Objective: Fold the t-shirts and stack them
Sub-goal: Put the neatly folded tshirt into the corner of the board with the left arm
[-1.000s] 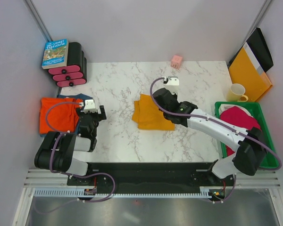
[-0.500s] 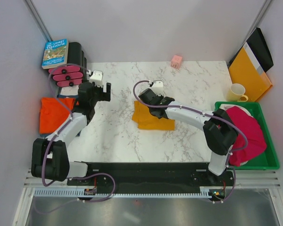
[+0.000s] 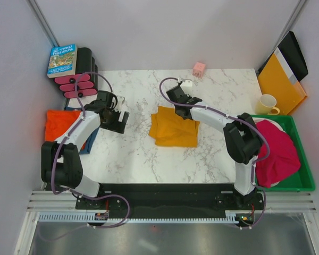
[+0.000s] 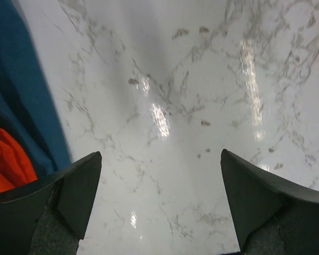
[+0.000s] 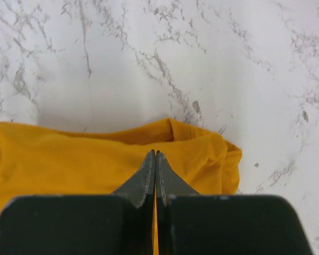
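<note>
The mustard-yellow t-shirt (image 3: 173,130) lies folded at the table's middle. My right gripper (image 3: 187,108) is shut, its tips (image 5: 155,154) over the shirt's (image 5: 69,159) far edge near a bunched corner; no cloth shows pinched between them. The red-orange t-shirt (image 3: 61,122) lies on the dusty blue t-shirt (image 3: 90,137) at the left edge. My left gripper (image 3: 118,121) is open and empty above bare marble (image 4: 159,156), just right of that pile, with blue (image 4: 21,95) and red-orange (image 4: 5,164) cloth at its left. The magenta-pink t-shirt (image 3: 279,149) sits heaped in the green bin (image 3: 304,170).
A book (image 3: 62,59) rests on a black and pink rack (image 3: 80,79) at the far left. A pink cube (image 3: 199,68) sits at the far edge. A cream mug (image 3: 267,104) and a yellow-orange folder (image 3: 280,82) stand far right. Walls enclose three sides.
My left arm has shifted a little and turned its wrist and now hovers right of the red-orange and blue pile. My right gripper has moved down over the mustard shirt's far edge.
</note>
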Motion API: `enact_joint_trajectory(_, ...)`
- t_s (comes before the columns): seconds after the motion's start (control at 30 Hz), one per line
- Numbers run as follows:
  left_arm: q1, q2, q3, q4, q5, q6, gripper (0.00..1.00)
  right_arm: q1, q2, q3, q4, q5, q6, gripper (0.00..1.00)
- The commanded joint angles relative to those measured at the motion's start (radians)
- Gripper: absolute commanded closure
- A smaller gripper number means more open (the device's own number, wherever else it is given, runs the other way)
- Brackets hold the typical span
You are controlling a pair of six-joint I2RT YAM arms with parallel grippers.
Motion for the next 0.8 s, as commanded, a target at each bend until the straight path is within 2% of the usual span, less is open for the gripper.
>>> enact_joint_trajectory(0.0,-0.003,-0.091,-0.024,-0.098,0.102,0.031,0.00,-0.043,0.045,0.062,0.023,-0.029,-0.057,1.00)
enact_joint_trajectory(0.17,-0.003,-0.145,-0.025,-0.078,0.139,0.047,0.00,-0.072,0.068,0.065,0.026,-0.004,-0.081,1.00)
enact_joint_trajectory(0.27,-0.003,-0.193,-0.039,-0.059,0.173,0.043,0.00,-0.072,0.003,0.038,0.067,0.017,-0.090,1.00)
enact_joint_trajectory(0.5,-0.003,-0.239,-0.077,-0.039,0.223,0.040,0.02,-0.033,-0.146,-0.048,0.084,-0.130,-0.071,0.98)
enact_joint_trajectory(0.57,-0.003,-0.233,-0.082,-0.037,0.220,0.043,0.03,-0.023,-0.172,-0.091,0.081,-0.176,-0.062,0.86)
enact_joint_trajectory(0.6,-0.003,-0.230,-0.084,-0.037,0.222,0.043,0.07,-0.019,-0.177,-0.107,0.081,-0.184,-0.059,0.79)
enact_joint_trajectory(0.63,-0.003,-0.225,-0.084,-0.037,0.226,0.044,0.12,-0.019,-0.179,-0.133,0.080,-0.185,-0.056,0.67)
enact_joint_trajectory(0.67,-0.003,-0.222,-0.084,-0.037,0.228,0.044,0.17,-0.017,-0.182,-0.143,0.081,-0.185,-0.053,0.63)
enact_joint_trajectory(0.77,-0.003,-0.216,-0.085,-0.037,0.239,0.044,0.16,-0.017,-0.171,-0.170,0.083,-0.175,-0.048,0.59)
